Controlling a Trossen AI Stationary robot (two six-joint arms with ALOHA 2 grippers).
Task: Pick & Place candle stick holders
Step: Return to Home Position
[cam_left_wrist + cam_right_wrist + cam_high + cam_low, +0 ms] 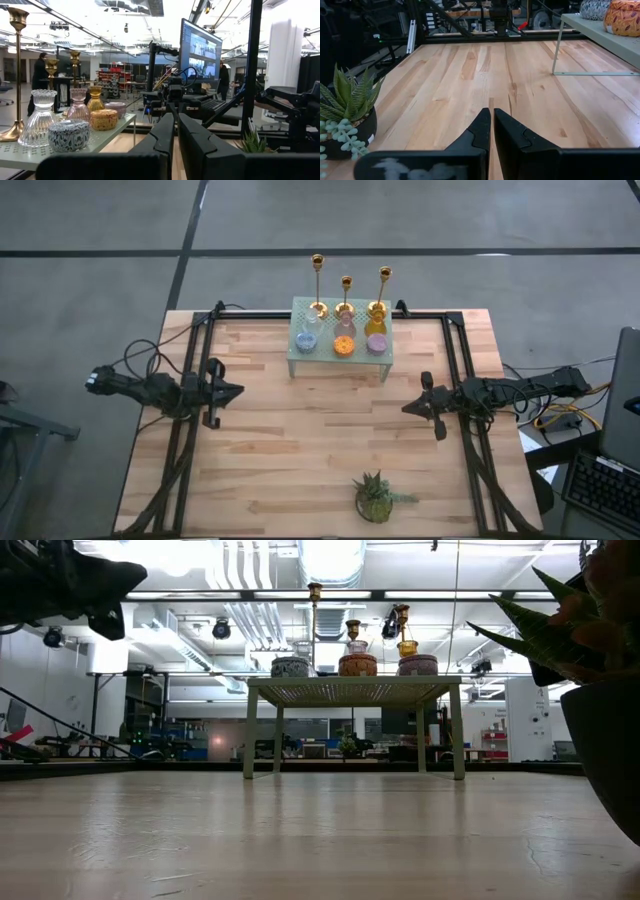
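Three gold candle stick holders (318, 285) (346, 297) (382, 290) stand upright by their round bases along the far side of a small pale green perforated stand (340, 350); the tallest also shows in the left wrist view (18, 75). Glass holders (41, 117) and round coloured pucks (344, 345) share the stand. My left gripper (238, 391) is shut and empty, level above the table's left side, pointing right. My right gripper (408, 408) is shut and empty above the right side, pointing left.
A small green potted plant (375, 497) stands near the table's near edge, right of centre. Bare wooden tabletop (320, 430) lies between the two grippers and the stand. Black frame rails (455, 370) run along both sides. A monitor (202, 47) stands beyond the table.
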